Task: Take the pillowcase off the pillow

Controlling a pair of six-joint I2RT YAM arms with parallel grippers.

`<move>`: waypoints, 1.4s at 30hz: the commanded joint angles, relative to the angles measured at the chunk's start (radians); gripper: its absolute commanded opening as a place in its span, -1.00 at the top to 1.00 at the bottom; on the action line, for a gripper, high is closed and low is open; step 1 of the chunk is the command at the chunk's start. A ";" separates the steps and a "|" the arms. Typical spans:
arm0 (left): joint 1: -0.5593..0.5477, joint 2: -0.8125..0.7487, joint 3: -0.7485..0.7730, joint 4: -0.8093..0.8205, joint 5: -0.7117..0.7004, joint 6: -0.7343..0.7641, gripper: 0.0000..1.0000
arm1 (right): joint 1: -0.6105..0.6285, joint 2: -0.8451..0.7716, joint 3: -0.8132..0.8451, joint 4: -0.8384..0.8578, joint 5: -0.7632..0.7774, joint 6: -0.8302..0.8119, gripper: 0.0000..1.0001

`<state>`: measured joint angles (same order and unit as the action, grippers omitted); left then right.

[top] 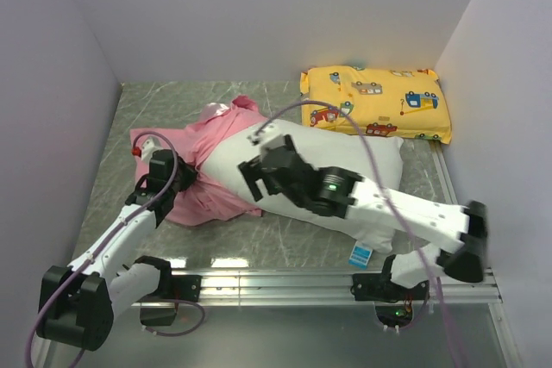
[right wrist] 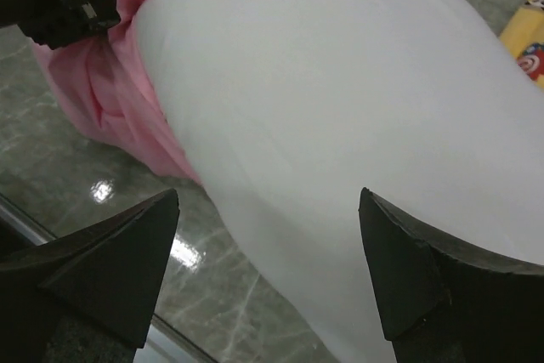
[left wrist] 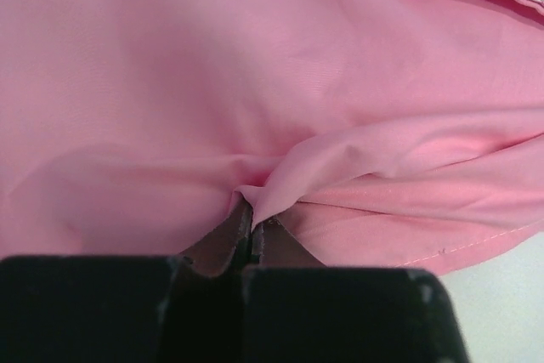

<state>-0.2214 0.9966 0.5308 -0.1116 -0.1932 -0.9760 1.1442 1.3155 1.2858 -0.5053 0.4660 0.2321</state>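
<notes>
The pink pillowcase lies bunched at the left end of the white pillow, showing mostly its matte inner side, with a shiny patch at the far end. It still wraps the pillow's left end. My left gripper is shut on a fold of the pillowcase. My right gripper is open and empty, hovering over the pillow's bare left part, near the pillowcase edge. The pillow's blue-and-white tag shows at its near right end.
A yellow vehicle-print pillow lies at the back right. Grey walls close in the left, back and right. A metal rail runs along the near edge of the marble-look table.
</notes>
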 commanded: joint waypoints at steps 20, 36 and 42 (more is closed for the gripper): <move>0.177 -0.035 -0.009 -0.063 0.000 0.010 0.99 | -0.415 -0.074 -0.132 0.051 -0.153 0.127 1.00; 0.144 0.043 0.271 -0.075 0.213 0.166 0.49 | -0.543 -0.257 -0.180 0.058 -0.388 0.174 1.00; -0.047 0.001 0.351 -0.214 0.126 0.198 -0.39 | -0.544 -0.118 -0.146 0.125 -0.417 0.197 1.00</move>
<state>-0.2035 1.0359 0.8444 -0.2348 0.0814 -0.8368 0.6186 1.1454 1.0866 -0.4679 -0.0071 0.4084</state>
